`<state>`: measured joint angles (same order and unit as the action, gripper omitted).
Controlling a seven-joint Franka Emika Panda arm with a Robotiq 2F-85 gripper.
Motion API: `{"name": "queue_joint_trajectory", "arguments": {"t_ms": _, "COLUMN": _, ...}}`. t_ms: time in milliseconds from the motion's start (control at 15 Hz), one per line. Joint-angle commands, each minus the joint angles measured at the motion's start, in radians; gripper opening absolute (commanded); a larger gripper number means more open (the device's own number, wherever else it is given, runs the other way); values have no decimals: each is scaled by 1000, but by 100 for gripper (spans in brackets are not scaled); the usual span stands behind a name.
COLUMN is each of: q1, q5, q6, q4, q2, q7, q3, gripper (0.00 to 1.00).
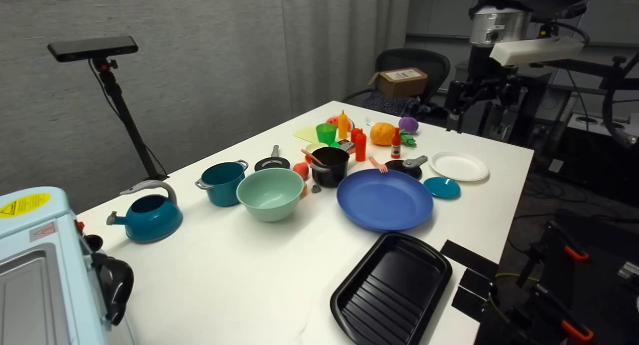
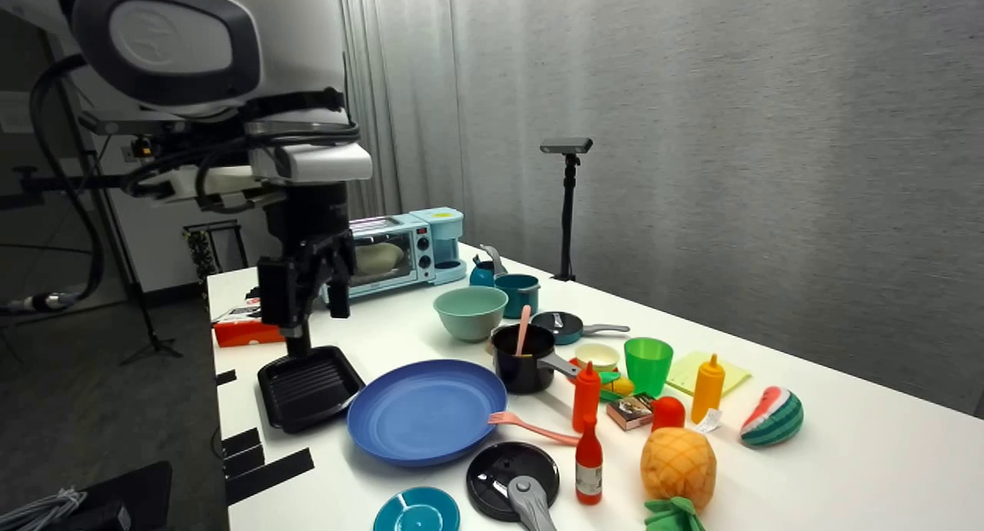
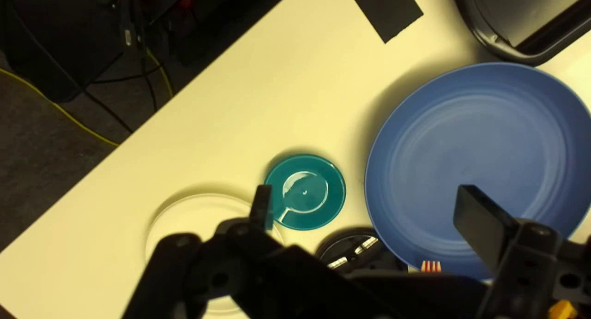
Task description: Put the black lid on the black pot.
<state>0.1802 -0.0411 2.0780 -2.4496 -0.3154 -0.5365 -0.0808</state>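
Observation:
The black lid (image 1: 402,170) lies flat on the table beside the blue plate, with a grey handle-like piece over its edge. It also shows in an exterior view (image 2: 513,462), and partly in the wrist view (image 3: 339,248), where my gripper hides its lower part. The black pot (image 1: 329,172) stands upright with a pink utensil in it; it also shows in an exterior view (image 2: 524,373) and is out of the wrist view. My gripper (image 3: 367,208) is open and empty, well above the table in both exterior views (image 1: 472,118) (image 2: 317,327). The teal lid shows between its fingers.
The blue plate (image 1: 384,200), teal lid (image 1: 442,187) and white plate (image 1: 459,166) surround the black lid. A pink fork (image 2: 530,426) and red bottles (image 2: 589,469) lie or stand close by. The green bowl (image 1: 270,195) and black grill pan (image 1: 394,290) are nearby.

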Motion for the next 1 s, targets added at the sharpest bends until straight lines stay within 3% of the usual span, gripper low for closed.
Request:
{"name": "queue_joint_trajectory", "arguments": {"t_ms": 0, "q1": -24, "q5": 13, "q6": 0, "q4": 33, "q2": 38, "q7": -6, "q3": 31, "gripper": 100}}
{"name": "queue_joint_trajectory", "arguments": {"t_ms": 200, "q1": -29, "q5": 14, "q6": -1, "q4": 92, "q2": 110, "q7": -5, "q3": 43, "gripper": 100}}
{"name": "queue_joint_trajectory", "arguments": {"t_ms": 600, "q1": -30, "q5": 14, "q6": -1, "q4": 99, "q2": 119, "q7": -5, "q3": 44, "gripper": 100}}
{"name": "queue_joint_trajectory", "arguments": {"t_ms": 933, "q1": -15, "q5": 128, "q6": 150, "q4": 140, "q2": 235, "q7": -103, "q3": 48, "gripper": 100}}
